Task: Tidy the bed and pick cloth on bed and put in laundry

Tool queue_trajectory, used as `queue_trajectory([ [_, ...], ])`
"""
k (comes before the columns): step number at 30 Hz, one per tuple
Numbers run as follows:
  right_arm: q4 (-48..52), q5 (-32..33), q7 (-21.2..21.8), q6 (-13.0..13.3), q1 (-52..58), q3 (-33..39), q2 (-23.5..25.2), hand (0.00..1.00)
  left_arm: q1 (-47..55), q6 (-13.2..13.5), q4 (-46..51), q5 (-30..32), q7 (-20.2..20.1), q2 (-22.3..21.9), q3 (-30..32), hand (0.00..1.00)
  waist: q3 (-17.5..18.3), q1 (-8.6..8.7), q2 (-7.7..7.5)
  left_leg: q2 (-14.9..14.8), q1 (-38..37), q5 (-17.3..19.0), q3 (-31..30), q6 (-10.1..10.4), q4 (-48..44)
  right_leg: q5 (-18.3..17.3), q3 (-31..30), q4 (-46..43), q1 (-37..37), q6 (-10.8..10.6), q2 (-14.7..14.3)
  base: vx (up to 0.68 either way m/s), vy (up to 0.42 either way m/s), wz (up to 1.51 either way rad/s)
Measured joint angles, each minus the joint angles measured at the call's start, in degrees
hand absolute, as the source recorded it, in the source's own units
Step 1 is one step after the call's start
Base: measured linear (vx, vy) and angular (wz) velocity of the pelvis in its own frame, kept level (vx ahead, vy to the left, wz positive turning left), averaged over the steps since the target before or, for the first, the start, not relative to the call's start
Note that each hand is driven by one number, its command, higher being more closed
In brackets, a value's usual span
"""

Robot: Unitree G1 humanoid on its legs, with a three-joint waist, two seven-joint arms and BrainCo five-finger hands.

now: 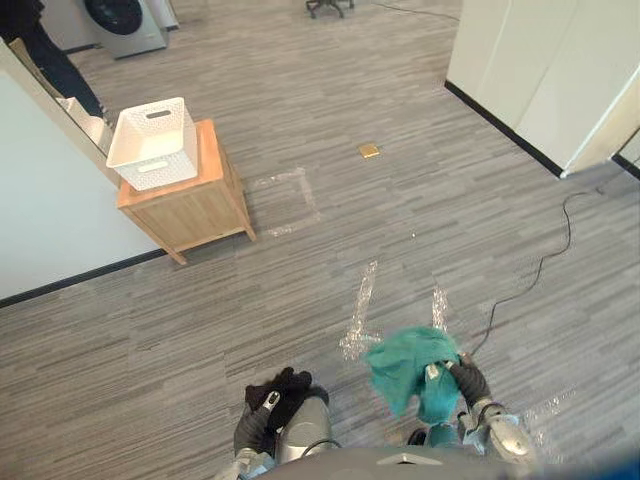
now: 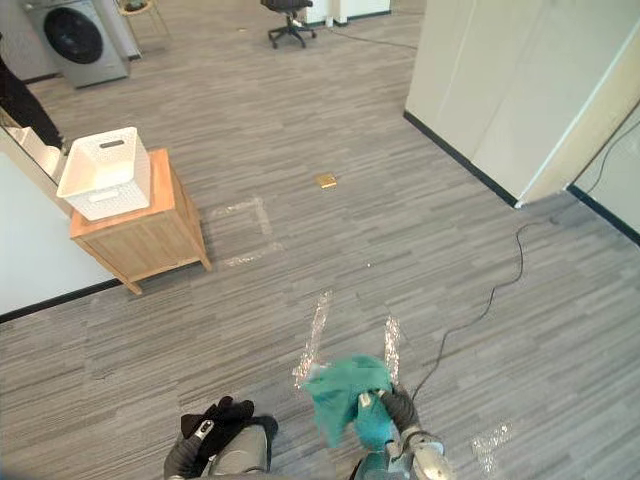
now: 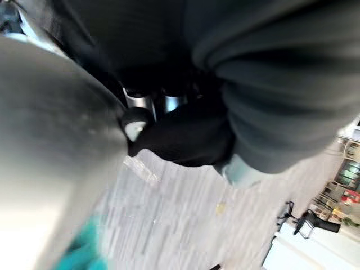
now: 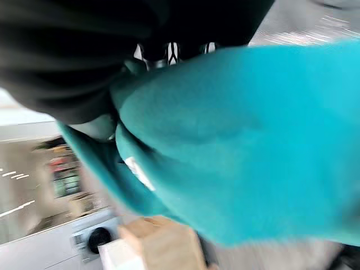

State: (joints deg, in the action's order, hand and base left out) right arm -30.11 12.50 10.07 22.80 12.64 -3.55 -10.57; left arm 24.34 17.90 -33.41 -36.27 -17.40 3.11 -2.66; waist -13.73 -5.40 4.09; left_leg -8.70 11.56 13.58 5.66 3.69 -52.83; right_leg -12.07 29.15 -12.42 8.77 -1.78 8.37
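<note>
teal cloth (image 1: 408,368) soft, matt, crumpled; black cloth (image 1: 285,390) matt too. basket (image 1: 153,143) white plastic (smooth, perforated). stand (image 1: 195,207) pale wood. floor (image 1: 400,220) matt grey planks.

We noted no legible text, number or sign anywhere. A small white tag (image 4: 138,173) on the teal cloth (image 4: 253,135) showed no print we could read; it was too blurred.

This looks like a mock home corner in a test lab. A washing machine (image 2: 75,40) stands far left, a wooden nightstand (image 2: 140,235) carries a white basket (image 2: 105,170), tape marks (image 2: 312,340) cross the grey plank floor (image 2: 300,130), and an office chair (image 2: 288,20) sits far off.
</note>
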Motion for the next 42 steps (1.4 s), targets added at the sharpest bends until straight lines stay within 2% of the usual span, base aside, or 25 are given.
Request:
queue_trajectory([
  [2,1.21,-0.18,0.3,-0.26,-0.24,0.87,-0.46,1.0,-0.64,-0.62,-0.06,1.48,-0.07,-0.09,-0.37,1.0,0.19,0.72,0.13,1.69,-0.73,-0.81,4.68,-0.28,15.67,0.15,1.88,0.37,1.33,-0.29,-0.06,0.32,0.014,0.33],
  [3,1.5,-0.34,0.58,-0.55,-0.05,1.47,-0.73,1.0,-0.87,-1.06,-0.06,1.98,-0.16,-0.06,-1.05,1.0,0.33,1.39,0.39,2.63,-1.28,-2.75,6.6,-2.55,24.46,-0.3,3.1,0.09,1.49,-1.02,-0.08,0.41,0.03,0.8],
  [4,1.33,-0.42,0.7,-1.29,0.1,2.75,-0.31,1.0,-1.51,-1.46,-0.09,1.99,-0.11,0.39,-1.45,1.0,0.17,1.81,-0.61,4.52,-4.57,-3.72,8.35,-5.97,30.51,-0.84,4.29,-0.29,1.85,-1.94,0.86,0.39,0.017,0.87],
  [5,1.34,-0.43,0.9,-1.42,1.27,2.72,0.37,1.0,-1.71,-1.41,0.06,1.95,-0.14,1.46,-1.49,1.0,0.23,1.74,-2.92,6.96,-5.92,-6.59,8.28,-7.04,35.36,0.0,5.22,0.16,1.82,-2.74,2.25,0.3,-0.009,0.73],
  [7,1.1,-0.47,0.87,-1.42,1.24,2.37,0.78,1.0,-1.84,-1.81,-0.14,1.74,-0.31,2.72,-1.69,1.0,-0.13,1.27,-3.88,6.96,-6.01,-6.95,8.97,-7.3,33.53,2.7,5.25,4.22,4.52,-3.12,1.95,0.24,0.005,0.4],
  [8,0.83,-0.47,0.74,-1.22,-0.13,2.24,1.15,1.0,-2.95,-1.73,-0.11,1.07,-0.33,2.75,-1.04,1.0,-1.6,0.67,-4.79,6.36,-2.27,-4.66,12.8,-6.17,23.97,4.24,5.07,6.03,8.21,-3.2,2.45,0.17,0.045,0.3],
  [9,0.46,-0.46,0.66,-0.89,-0.25,1.86,0.91,1.0,-3.15,-1.68,-0.39,0.91,-0.29,2.63,-1.07,1.0,-1.54,0.27,-5.33,6.87,-2.17,-3.49,13.36,-5.58,26.86,4.05,5.14,6.31,9.12,-3.28,3.18,0.11,0.073,0.23],
  [10,-0.28,-0.48,0.35,0.11,0.65,1.73,0.02,1.0,-3.15,-1.77,-1.08,0.82,-0.27,2.2,-2.07,1.0,0.0,0.83,-3.52,6.48,-3.09,-9.02,14.37,-5.69,36.23,3.8,5.43,6.62,9.8,-3.77,2.29,0.07,0.093,0.15],
  [11,-1.56,-0.46,-0.16,0.72,0.27,1.69,-0.88,1.0,-3.17,-1.53,-1.68,0.77,-0.43,2.37,-3.1,1.0,0.48,1.0,-2.58,6.13,-3.24,-9.72,15.79,-9.39,37.3,2.78,5.53,6.8,10.52,-5.27,1.89,0.11,0.073,0.04],
  [15,-3.05,-0.94,-1.51,1.25,-0.75,-0.04,-0.18,1.0,-4.02,-1.28,-2.9,-0.26,-0.28,2.68,-2.73,1.0,0.75,0.51,-4.05,8.48,-2.87,-7.06,17.4,-9.22,37.8,2.3,5.1,4.71,8.99,-7.22,5.02,0.11,0.052,-0.11],
  [18,-2.98,-2.07,-2.51,1.43,2.65,1.09,0.98,1.0,-3.42,-1.25,-2.8,-0.24,-0.13,3.03,-2.8,1.0,1.15,0.18,-4.99,10.16,-7.33,-4.48,16.74,-9.45,40.86,2.68,0.73,-16.76,2.77,-8.38,11.36,0.16,0.138,0.11],
  [20,-2.71,-2.8,-2.58,1.48,4.16,0.46,2.08,1.0,-2.64,-1.24,-2.78,-0.12,-0.21,4.75,-3.28,1.0,2.26,1.37,-7.39,12.05,-9.5,-3.51,14.51,-9.37,41.86,7.83,-4.51,-35.64,-5.83,-4.49,16.19,0.22,0.069,0.48],
  [21,-2.38,-3.09,-2.46,1.49,5.5,0.35,2.82,1.0,-2.35,-1.28,-2.77,-0.1,0.07,5.92,-3.86,1.0,2.3,2.15,-8.08,12.49,-11.63,-3.25,12.96,-9.51,42.86,7.65,-7.25,-45.02,-10.22,-4.4,16.84,0.31,0.035,0.62],
  [25,0.27,-3.14,-1.71,2.04,8.66,0.06,2.66,1.0,-2.64,-1.28,-1.94,-0.31,1.97,7.66,-5.75,1.0,2.58,3.82,-8.47,11.48,-16.05,-1.92,8.23,-9.12,44.64,2.2,-7.53,-49.94,-19.56,-1.6,14.83,0.23,-0.016,0.6],
  [28,1.86,-3.11,-1.73,2.06,8.69,-0.44,2.64,1.0,-3.12,-1.75,-1.09,-0.8,2.84,7.73,-6.32,1.0,2.24,4.97,-7.56,9.98,-17.76,-0.91,4.56,-7.71,44.19,-0.37,-6.23,-34.19,-24.67,-2.09,11.25,0.36,-0.147,0.6],
  [30,1.62,-2.52,-1.73,2.07,8.56,-0.46,2.55,1.0,-4.33,-2.35,-1.07,-0.78,3.31,7.34,-6.53,1.0,1.62,5.69,-5.66,7.27,-18.57,0.59,0.59,-5.77,42.78,3.92,-6.72,-10.43,-24.74,-3.32,6.27,0.4,-0.248,0.89],
  [32,1.48,-2.47,-1.56,2.21,8.61,-0.46,2.54,1.0,-4.27,-2.18,-1.11,-0.73,3.84,7.58,-6.42,1.0,1.48,5.59,-5.59,6.64,-19.91,1.97,-1.57,-3.4,42.75,9.38,-8.53,1.76,-24.66,-4.73,5.52,0.44,-0.302,0.72],
  [33,1.38,-2.47,-1.39,2.45,8.64,-0.48,2.53,1.0,-3.99,-2.08,-1.14,-0.72,4.04,7.69,-6.41,1.0,1.25,5.57,-5.88,6.52,-21.02,2.82,-2.02,-2.05,42.72,10.53,-9.65,3.93,-24.75,-5.08,5.6,0.46,-0.378,0.6],
  [35,0.9,-2.46,-1.13,2.64,8.01,-0.91,1.83,1.0,-3.05,-1.92,-1.58,-0.6,4.13,7.52,-6.34,1.0,1.09,6.01,-4.64,3.38,-24.09,6.76,-3.82,1.7,41.12,16.12,-11.92,-2.7,-25.04,-1.9,4.42,0.47,-0.42,0.57],
  [36,-0.32,2.82,2.87,4.95,7.72,-1.19,1.27,1.0,-3.29,-1.9,-1.61,-0.44,4.14,6.88,-6.81,1.0,1.28,6.0,-3.02,1.93,-24.28,7.4,-3.77,2.53,40.28,13.5,-11.74,-6.78,-26.16,0.35,3.45,0.47,-0.392,0.41],
  [37,-1.73,11.63,9.23,10.23,7.33,-2.22,1.03,1.0,-3.5,-1.35,-1.56,-0.22,4.1,5.78,-7.02,1.0,1.45,5.32,-1.54,0.32,-24.12,7.14,-3.12,3.03,38.81,9.18,-10.9,-11.84,-27.83,1.32,3.19,0.45,-0.376,0.23],
  [38,-0.51,14.43,11.1,10.44,7.08,-2.23,1.25,1.0,-3.42,-0.98,-1.76,-0.21,4.57,4.59,-6.92,1.0,1.2,5.5,-1.04,-0.52,-22.81,5.8,-3.0,3.59,35.18,5.99,-10.56,-15.45,-28.54,1.69,3.32,0.6,-0.535,0.16],
  [40,-1.15,12.35,9.68,9.72,6.09,-2.22,1.79,1.0,-3.19,-0.96,-2.44,-0.39,5.41,3.28,-7.66,1.0,1.06,6.28,-0.82,-2.05,-18.74,0.88,-2.79,3.85,24.08,2.24,-9.32,-16.56,-26.07,2.16,3.0,0.43,-0.425,0.19],
  [41,-1.4,8.08,8.12,13.5,6.67,-2.57,1.69,1.0,-3.19,-0.48,-2.1,-0.43,5.37,2.76,-8.17,1.0,0.74,6.59,-0.35,-3.58,-15.77,-3.69,-2.37,3.96,16.24,1.27,-8.74,-15.38,-23.42,2.63,2.2,0.34,-0.289,0.16],
  [42,0.99,11.77,10.08,7.42,7.34,-3.16,1.49,1.0,-3.06,0.63,-1.36,-0.43,5.52,1.89,-8.09,1.0,0.4,6.49,-0.05,-7.16,-10.26,-5.86,0.56,2.88,2.09,-0.01,-7.96,-12.92,-19.19,3.64,0.76,0.33,-0.255,0.09],
])
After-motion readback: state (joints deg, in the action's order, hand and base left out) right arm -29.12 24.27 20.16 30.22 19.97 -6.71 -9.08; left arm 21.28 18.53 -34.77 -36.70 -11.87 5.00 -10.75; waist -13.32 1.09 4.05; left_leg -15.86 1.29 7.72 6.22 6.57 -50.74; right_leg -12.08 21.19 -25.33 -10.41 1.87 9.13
